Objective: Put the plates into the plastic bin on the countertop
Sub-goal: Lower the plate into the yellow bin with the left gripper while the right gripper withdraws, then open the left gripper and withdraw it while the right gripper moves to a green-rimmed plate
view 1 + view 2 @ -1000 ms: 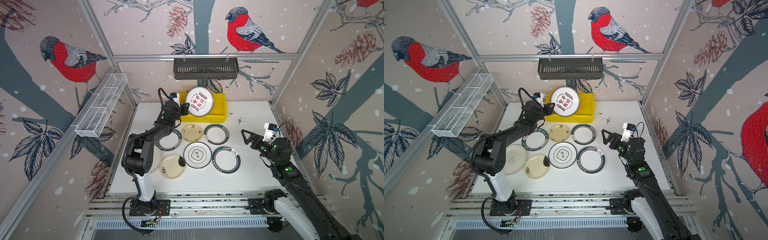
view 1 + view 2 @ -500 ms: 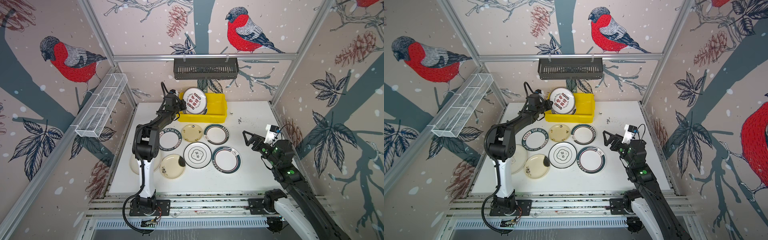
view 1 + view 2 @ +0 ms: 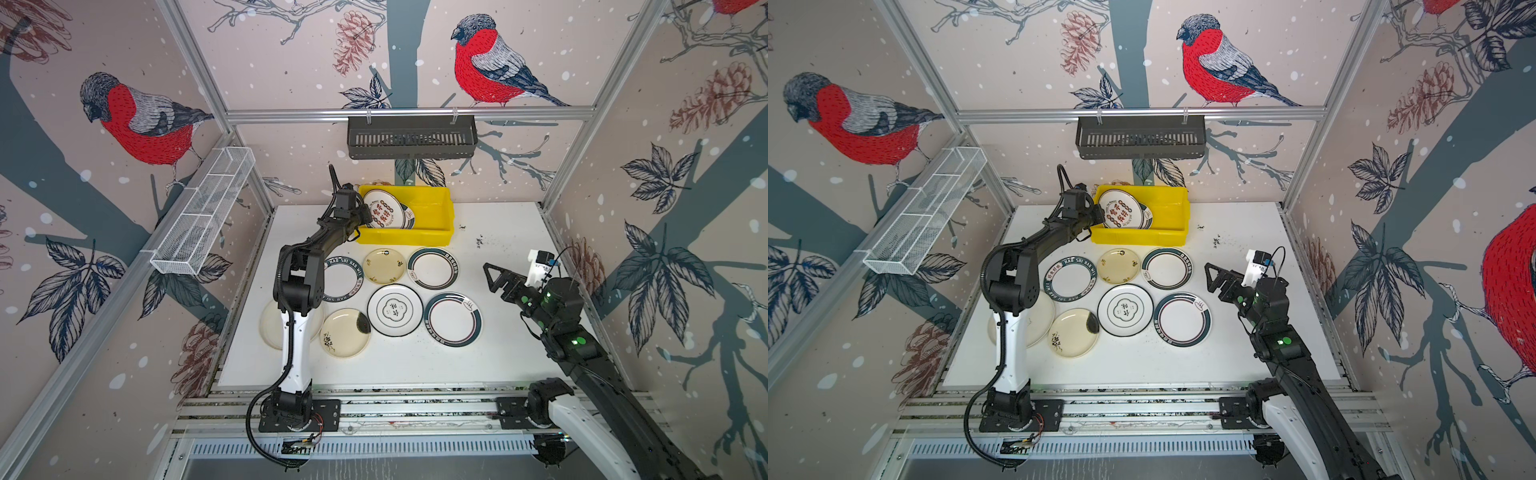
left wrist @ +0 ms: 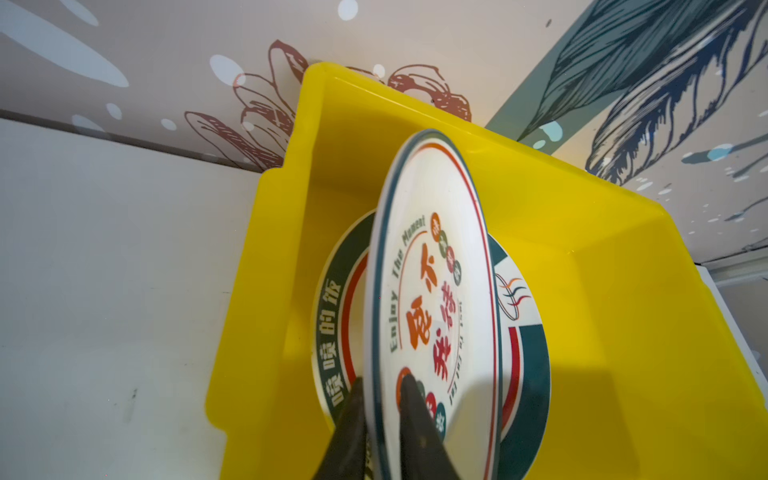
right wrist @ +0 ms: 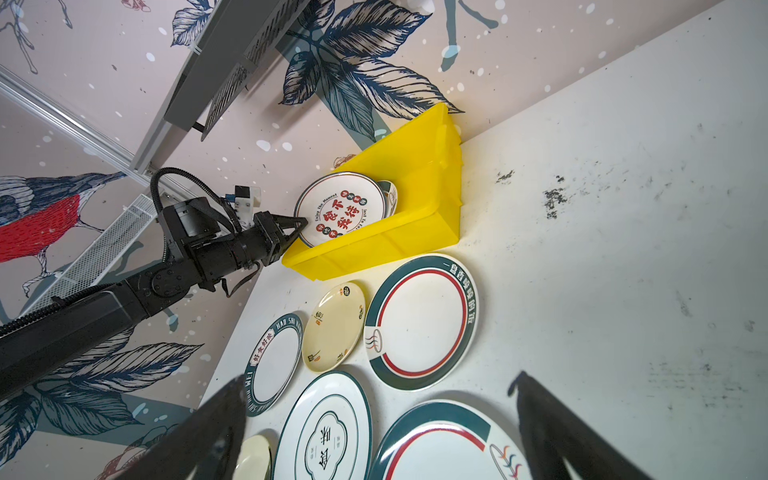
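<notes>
Lettered plate (image 4: 432,291) is inside the plastic bin (image 3: 407,237) at the back of the table (image 3: 503,232). It is tilted steeply above a teal-rimmed plate (image 4: 528,374) lying flat there. Left gripper (image 4: 380,388) jaws narrow, pinching its near rim. Right gripper (image 3: 490,277) jaws wide, empty, well apart over the table's right side. Seven plates (image 3: 395,309) not yet binned. Risks: let go at this tilt, it likely slaps down and chips the one beneath, or props against the bin wall. Jaws pulling back could snag the rim.

Glossy plastic bin (image 4: 582,249), shiny smooth plates (image 3: 453,319), matt scuffed countertop (image 3: 507,353), aluminium rails (image 3: 407,113)
</notes>
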